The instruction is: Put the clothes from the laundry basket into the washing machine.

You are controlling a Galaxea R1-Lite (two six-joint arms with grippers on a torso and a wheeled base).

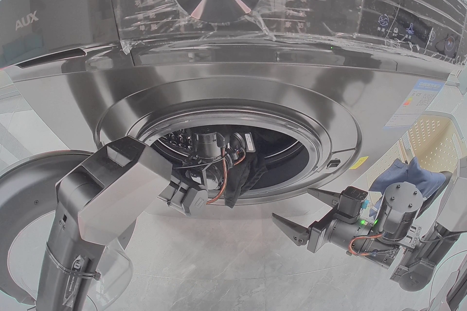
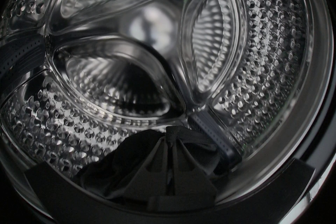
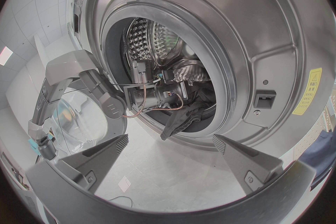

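The washing machine [image 1: 233, 83] stands with its round opening [image 1: 311, 142] uncovered. My left gripper [image 2: 170, 139] is inside the drum [image 2: 266, 60], shut on a dark garment [image 2: 126, 161]. Part of that garment [image 1: 243, 181] hangs out over the lower rim of the opening, and the right wrist view shows it dangling [image 3: 176, 123] under my left wrist [image 3: 154, 95]. My right gripper [image 1: 292, 204] hovers open and holds nothing, in front of the machine and right of the opening; its fingers [image 3: 112, 147] spread wide. Blue clothes [image 1: 408, 176] lie in the laundry basket [image 1: 433, 137] at the right.
The machine's glass door [image 1: 29, 210] is swung open to the left, beside my left arm. Pale tiled floor [image 1: 233, 253] lies in front of the machine. A door latch socket [image 3: 264, 100] sits on the front panel right of the opening.
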